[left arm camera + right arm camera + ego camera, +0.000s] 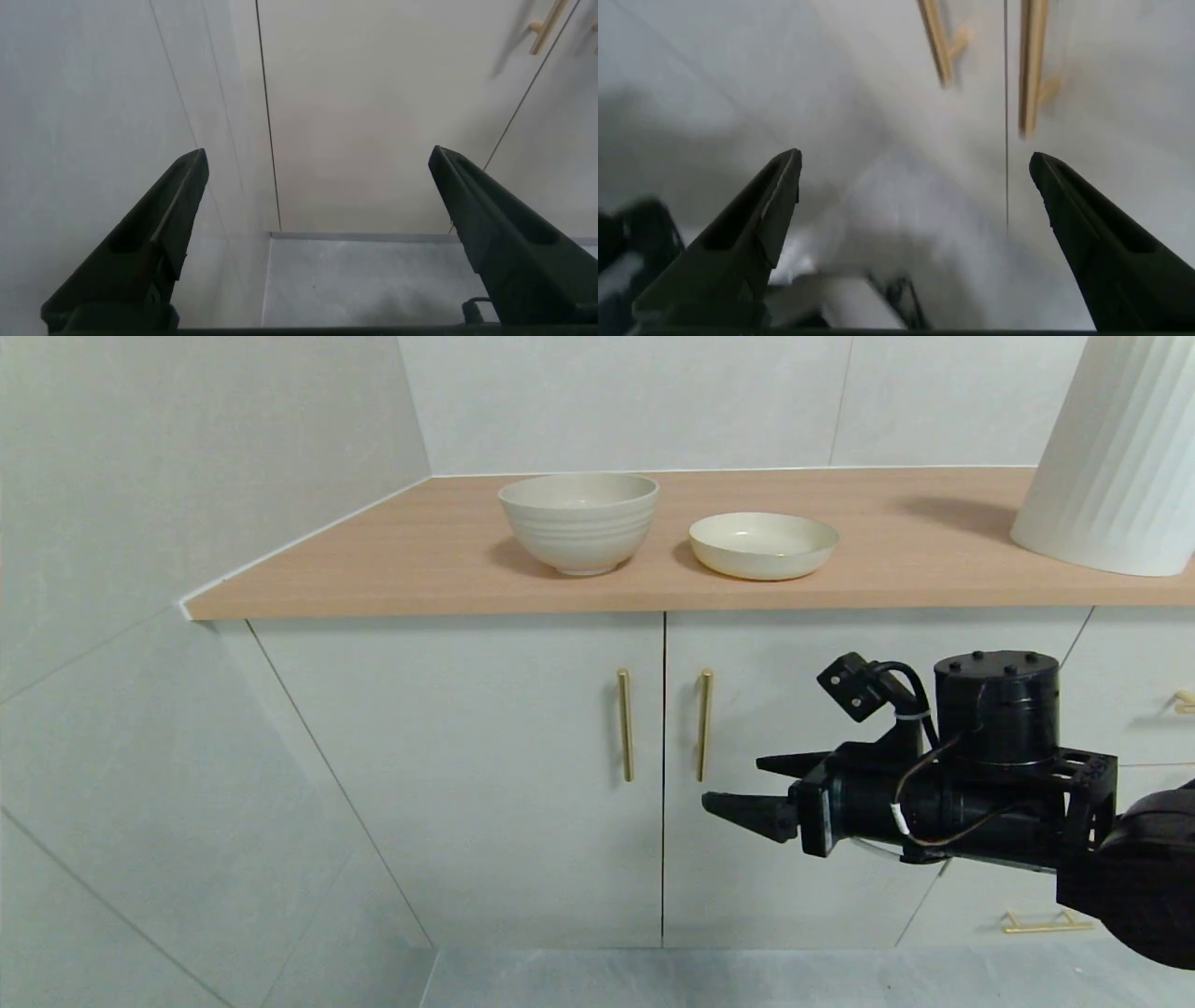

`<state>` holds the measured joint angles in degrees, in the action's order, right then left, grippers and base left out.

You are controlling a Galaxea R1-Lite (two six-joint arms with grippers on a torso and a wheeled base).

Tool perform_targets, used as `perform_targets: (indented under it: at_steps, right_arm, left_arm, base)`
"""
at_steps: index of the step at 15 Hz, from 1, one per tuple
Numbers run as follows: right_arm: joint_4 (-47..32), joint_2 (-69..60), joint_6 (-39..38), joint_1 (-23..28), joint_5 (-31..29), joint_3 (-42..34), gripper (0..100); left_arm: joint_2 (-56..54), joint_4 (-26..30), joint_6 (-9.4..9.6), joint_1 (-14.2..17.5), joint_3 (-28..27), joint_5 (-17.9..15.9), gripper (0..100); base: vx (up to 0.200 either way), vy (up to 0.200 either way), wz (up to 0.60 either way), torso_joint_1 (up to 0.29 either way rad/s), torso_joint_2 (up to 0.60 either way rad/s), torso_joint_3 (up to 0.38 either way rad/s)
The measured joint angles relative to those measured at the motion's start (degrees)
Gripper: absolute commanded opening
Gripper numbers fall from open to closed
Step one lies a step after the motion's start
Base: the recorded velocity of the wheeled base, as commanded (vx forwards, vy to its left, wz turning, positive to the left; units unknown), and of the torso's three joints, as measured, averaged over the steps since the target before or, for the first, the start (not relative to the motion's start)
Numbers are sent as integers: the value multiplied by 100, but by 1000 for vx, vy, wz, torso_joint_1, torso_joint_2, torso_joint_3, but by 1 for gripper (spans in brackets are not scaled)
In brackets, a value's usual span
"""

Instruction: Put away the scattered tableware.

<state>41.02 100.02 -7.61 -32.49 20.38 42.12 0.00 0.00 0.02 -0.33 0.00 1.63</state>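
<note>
We see room on the counter point(401, 565) left of the bowl point(579, 523), and a small gap between bowl and plate point(763, 545) — a tall white pot point(1120, 457) blocks the right end. The cupboard doors point(467, 784) are shut.

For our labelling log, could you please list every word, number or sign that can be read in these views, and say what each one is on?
None: no text can be read. The deep beige ribbed bowl, the shallow cream plate, the wooden countertop, the pale cabinet doors with brass bar handles, the white fluted vessel and the black right end effector all show plain surfaces.
</note>
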Motion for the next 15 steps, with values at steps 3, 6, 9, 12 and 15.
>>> perform_targets:
  at_steps: [3, 6, 9, 12, 15]
  right_arm:
    - [830, 321, -651, -6, -2, -6, 100]
    - [1585, 719, -911, -11, -13, -9, 100]
    - [1826, 1064, -963, -9, -22, 44, 100]
    - [2122, 1298, -1141, -11, -30, 93, 100]
    - [2598, 1524, -1308, -6, -205, 140, 100]
  left_arm:
    - [0, 0, -2, -5, 0, 2, 100]
    - [0, 0, -2, 0, 0, 0, 100]
    - [0, 0, -2, 0, 0, 0, 100]
    - [0, 0, -2, -2, 0, 0, 100]
    - [0, 0, -2, -5, 0, 0, 100]
  base:
    - [0, 0, 0, 0, 0, 0]
    - [0, 0, 0, 0, 0, 0]
    - [0, 0, 0, 0, 0, 0]
    - [0, 0, 0, 0, 0, 0]
    - [0, 0, 0, 0, 0, 0]
